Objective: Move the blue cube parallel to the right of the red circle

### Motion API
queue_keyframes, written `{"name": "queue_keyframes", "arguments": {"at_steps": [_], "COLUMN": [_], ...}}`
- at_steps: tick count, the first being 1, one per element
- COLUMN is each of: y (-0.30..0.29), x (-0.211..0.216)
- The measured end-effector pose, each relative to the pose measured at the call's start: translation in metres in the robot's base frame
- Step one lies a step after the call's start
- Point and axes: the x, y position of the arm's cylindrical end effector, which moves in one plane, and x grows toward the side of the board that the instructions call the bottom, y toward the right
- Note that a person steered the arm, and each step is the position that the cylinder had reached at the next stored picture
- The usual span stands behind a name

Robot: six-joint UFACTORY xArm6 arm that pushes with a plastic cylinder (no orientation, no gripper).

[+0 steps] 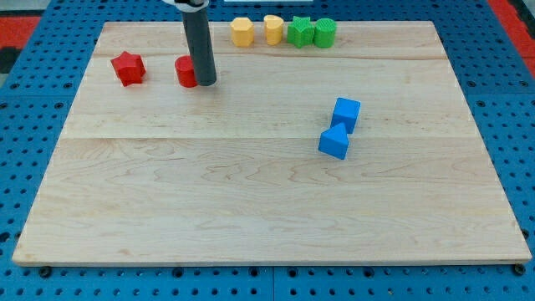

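Your blue cube (346, 113) sits on the wooden bench (251, 201) well to the view's right of the red circle (185, 72) and lower, touching a second blue block (334, 142) just below it. At the red circle's right side stands the tool, a bare rod with nothing to grasp; my tip (206, 84) touches or nearly touches it. Left of the circle lies a red star (128, 68). Up and right run a yellow block (242, 32), another yellow block (273, 29), a green star (300, 32) and a green block (325, 33).

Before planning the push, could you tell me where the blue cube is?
The blue cube sits right of centre, touching the other blue block below it, far from my tip.
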Motion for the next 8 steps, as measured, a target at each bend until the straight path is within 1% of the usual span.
{"name": "queue_keyframes", "arguments": {"at_steps": [1, 2, 3, 4, 5, 6, 7, 8], "y": [0.025, 0.111, 0.18, 0.228, 0.264, 0.228, 0.217, 0.202], "x": [0.033, 0.059, 0.041, 0.015, 0.126, 0.112, 0.043, 0.02]}}
